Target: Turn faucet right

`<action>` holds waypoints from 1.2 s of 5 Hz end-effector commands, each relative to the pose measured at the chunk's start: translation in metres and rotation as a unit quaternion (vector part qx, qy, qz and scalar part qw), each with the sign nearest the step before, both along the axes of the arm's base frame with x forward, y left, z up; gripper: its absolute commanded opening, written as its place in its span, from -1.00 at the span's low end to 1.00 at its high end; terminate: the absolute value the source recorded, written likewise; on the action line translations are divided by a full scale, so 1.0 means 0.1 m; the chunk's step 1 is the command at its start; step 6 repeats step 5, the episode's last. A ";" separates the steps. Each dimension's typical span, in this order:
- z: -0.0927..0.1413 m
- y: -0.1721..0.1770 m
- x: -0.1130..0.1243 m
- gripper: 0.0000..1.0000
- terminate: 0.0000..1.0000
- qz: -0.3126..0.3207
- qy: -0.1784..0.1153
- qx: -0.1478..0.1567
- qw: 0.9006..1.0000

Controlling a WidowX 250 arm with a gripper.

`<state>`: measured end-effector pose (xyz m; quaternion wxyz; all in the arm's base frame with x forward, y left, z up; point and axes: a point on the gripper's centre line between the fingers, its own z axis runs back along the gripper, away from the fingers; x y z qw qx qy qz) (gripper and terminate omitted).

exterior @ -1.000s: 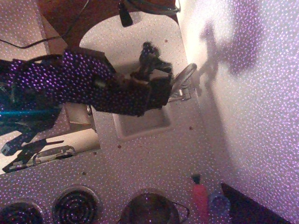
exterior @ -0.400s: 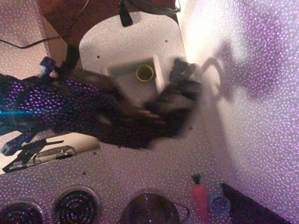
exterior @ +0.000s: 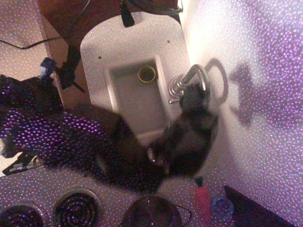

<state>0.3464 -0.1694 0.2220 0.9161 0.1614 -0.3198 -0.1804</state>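
Observation:
The faucet (exterior: 190, 80) is a shiny silver tap with an arched gooseneck spout, standing on the counter at the right edge of the small white sink (exterior: 124, 106). A small lever handle shows at its base beside the sink. My gripper (exterior: 193, 98) is dark and motion-blurred; its tip sits right against the lower end of the spout arch, by the wall. I cannot tell whether the jaws are open or shut, or whether they hold the spout. The dark arm reaches in from the lower left across the sink's near corner.
A yellow cup (exterior: 147, 74) sits in the sink's far end. A red bottle (exterior: 202, 198) and a blue object (exterior: 221, 207) stand at the lower right. A metal pot (exterior: 152, 212) and stove burners (exterior: 75, 208) lie along the bottom. The white wall (exterior: 255, 94) is close on the right.
The arm has swung from over the sink down and right, uncovering the sink and cup. The gripper now sits at the faucet's spout near the wall, and the faucet is visible again.

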 end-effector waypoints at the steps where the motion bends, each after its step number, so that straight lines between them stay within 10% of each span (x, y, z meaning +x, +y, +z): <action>1: 0.79 0.56 -0.69 1.00 -1.00 0.018 -0.050 -0.119 0.991; 3: 1.09 1.36 -1.75 1.00 -1.00 0.096 -0.129 -0.190 0.969; 4: 0.99 1.45 -1.94 1.00 -1.00 0.111 -0.107 -0.177 0.972; 5: 0.82 1.67 -2.04 1.00 1.00 0.235 -0.074 -0.118 0.962; 6: 0.82 1.67 -2.04 1.00 1.00 0.235 -0.074 -0.118 0.962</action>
